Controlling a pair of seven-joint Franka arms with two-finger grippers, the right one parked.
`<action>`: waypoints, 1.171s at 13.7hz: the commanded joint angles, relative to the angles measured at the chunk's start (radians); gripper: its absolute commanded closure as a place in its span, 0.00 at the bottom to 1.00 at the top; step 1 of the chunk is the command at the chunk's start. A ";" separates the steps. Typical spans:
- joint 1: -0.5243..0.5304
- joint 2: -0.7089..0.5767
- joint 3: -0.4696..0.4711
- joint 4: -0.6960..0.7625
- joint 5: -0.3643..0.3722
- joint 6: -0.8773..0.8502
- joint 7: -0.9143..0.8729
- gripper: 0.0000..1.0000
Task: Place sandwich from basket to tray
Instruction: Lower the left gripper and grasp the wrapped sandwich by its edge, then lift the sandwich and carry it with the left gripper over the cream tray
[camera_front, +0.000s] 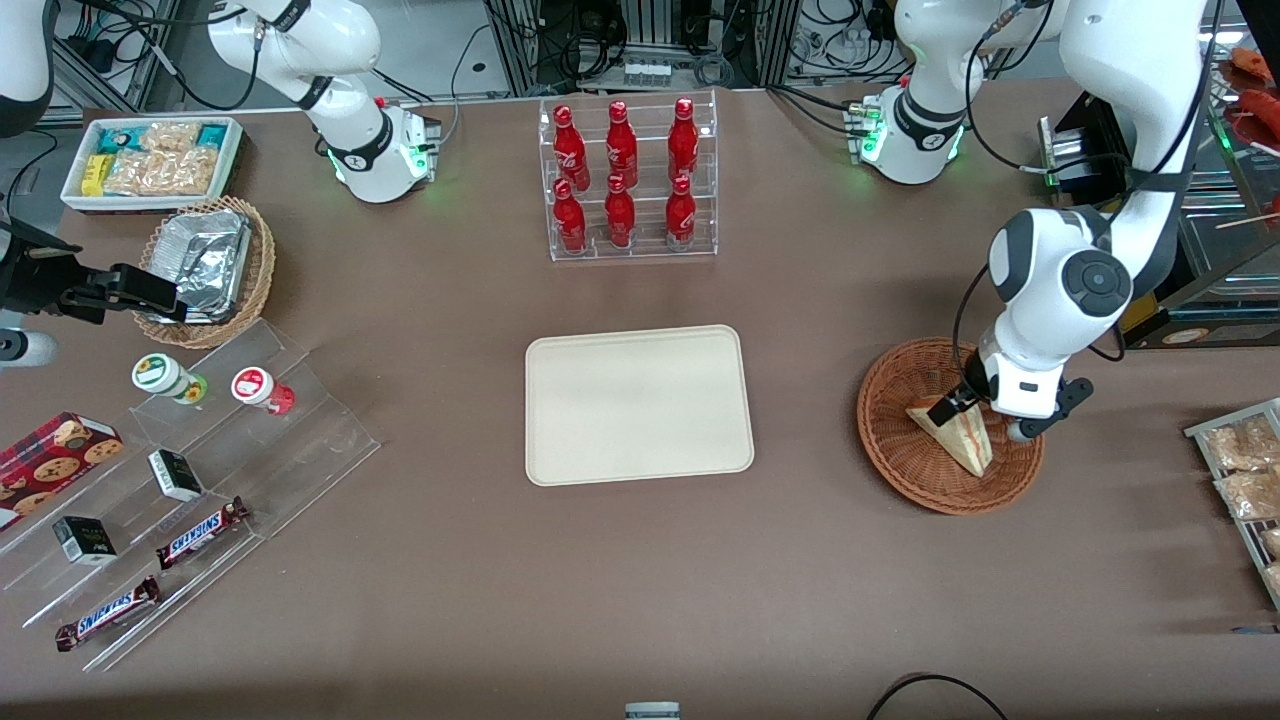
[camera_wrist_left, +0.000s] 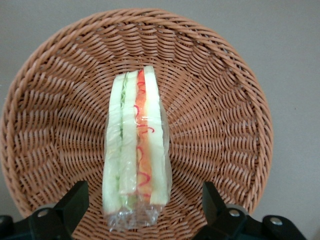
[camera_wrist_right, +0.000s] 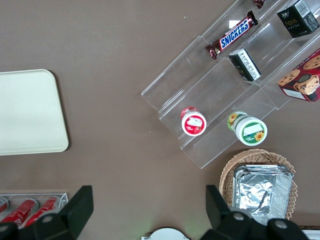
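A: Where did the sandwich (camera_front: 953, 436) sit at that moment?

B: In the reddish-brown basket (camera_front: 890, 440), standing on edge in its clear wrap with the red and green filling facing up at the wrist camera. Taking the basket as a clock face in the front view, the wedge ran from about the centre down toward five o'clock. It had not left the wicker.

A: And the gripper?

B: The gripper (camera_wrist_left: 145, 210) hung directly over the basket. Its fingers (camera_wrist_left: 75, 205) were spread wide, one on each flat bread side of the sandwich, with a clear gap on both sides. It held nothing.

A: So which step was that?

B: I'd judge it the approach, just ahead of the grasp. The fingers were already lined up across the thin width of the wedge, but they looked too high to close.

A: What did the next move call for?

B: Coming straight down so the pads reached the bread faces, then closing gently, since soft bread in loose film could squash or slip. After that came a lift clear of the rim and a carry to the tray (camera_front: 638, 404), which lay at about nine o'clock from the basket in the front view, well apart, toward the table's middle.
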 joint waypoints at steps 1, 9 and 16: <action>0.011 0.011 0.003 -0.008 0.008 0.022 -0.020 0.00; 0.011 0.049 0.016 -0.005 0.012 0.044 -0.034 0.95; 0.008 -0.035 0.007 0.027 0.015 -0.048 -0.030 1.00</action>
